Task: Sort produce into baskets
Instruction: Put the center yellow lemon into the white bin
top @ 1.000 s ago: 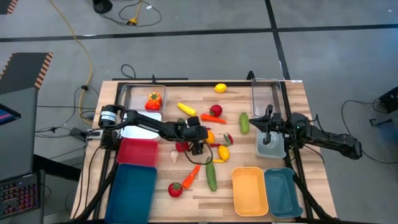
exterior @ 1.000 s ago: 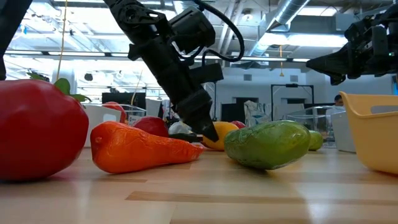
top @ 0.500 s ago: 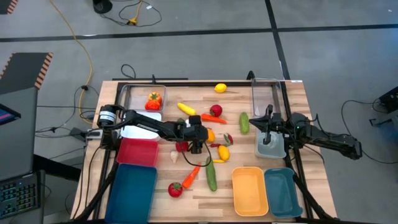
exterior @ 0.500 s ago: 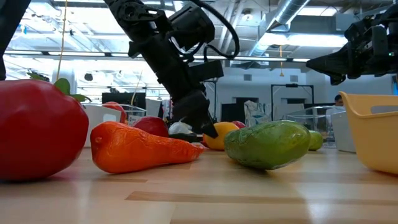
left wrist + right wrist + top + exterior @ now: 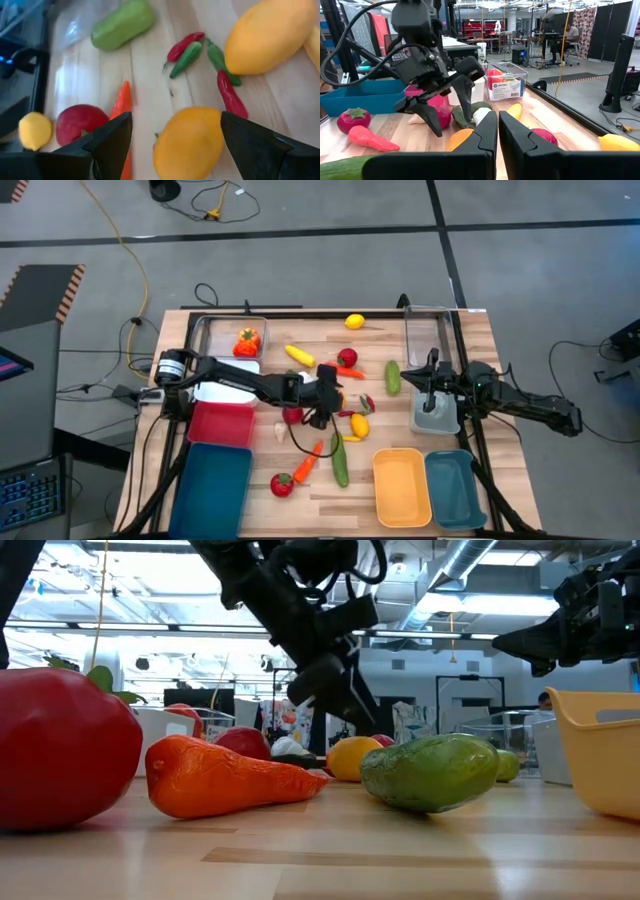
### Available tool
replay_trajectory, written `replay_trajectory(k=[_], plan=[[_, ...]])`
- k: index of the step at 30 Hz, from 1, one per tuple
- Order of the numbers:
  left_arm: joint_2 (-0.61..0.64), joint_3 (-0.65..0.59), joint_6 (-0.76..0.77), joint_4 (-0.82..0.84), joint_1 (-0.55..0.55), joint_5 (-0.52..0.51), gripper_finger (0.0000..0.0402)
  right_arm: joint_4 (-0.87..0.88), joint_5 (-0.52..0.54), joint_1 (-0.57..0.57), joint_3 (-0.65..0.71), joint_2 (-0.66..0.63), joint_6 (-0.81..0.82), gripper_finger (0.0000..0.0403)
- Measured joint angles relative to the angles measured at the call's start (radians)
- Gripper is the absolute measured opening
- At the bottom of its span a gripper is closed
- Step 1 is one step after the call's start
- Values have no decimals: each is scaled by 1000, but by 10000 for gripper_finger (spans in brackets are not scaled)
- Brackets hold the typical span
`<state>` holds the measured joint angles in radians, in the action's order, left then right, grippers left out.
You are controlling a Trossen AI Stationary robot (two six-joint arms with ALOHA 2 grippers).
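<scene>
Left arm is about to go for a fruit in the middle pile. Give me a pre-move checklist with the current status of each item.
1. Left claw open and empty: ok.
2. Orange fruit lined up between its fingers: ok.
3. Clearance around that fruit: not ok, a red chilli lies right beside it.
4. Right claw shut, empty, over the clear basket, away from the pile: ok.
5. Orange-yellow basket empty to receive: ok.
</scene>
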<state>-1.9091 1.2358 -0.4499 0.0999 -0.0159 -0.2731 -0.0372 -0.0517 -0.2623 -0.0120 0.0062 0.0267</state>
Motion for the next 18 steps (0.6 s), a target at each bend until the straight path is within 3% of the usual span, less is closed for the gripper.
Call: replay_trajectory(k=[8,12,18], plan=[[-4,0,-17,49,50,73,291,0,0,0,-1,0,0,47],[-5,0,-12,61,79,178,291,0,0,0,-1,0,0,47],[-6,0,-11,73,99,242,291,0,0,0,-1,0,0,47]])
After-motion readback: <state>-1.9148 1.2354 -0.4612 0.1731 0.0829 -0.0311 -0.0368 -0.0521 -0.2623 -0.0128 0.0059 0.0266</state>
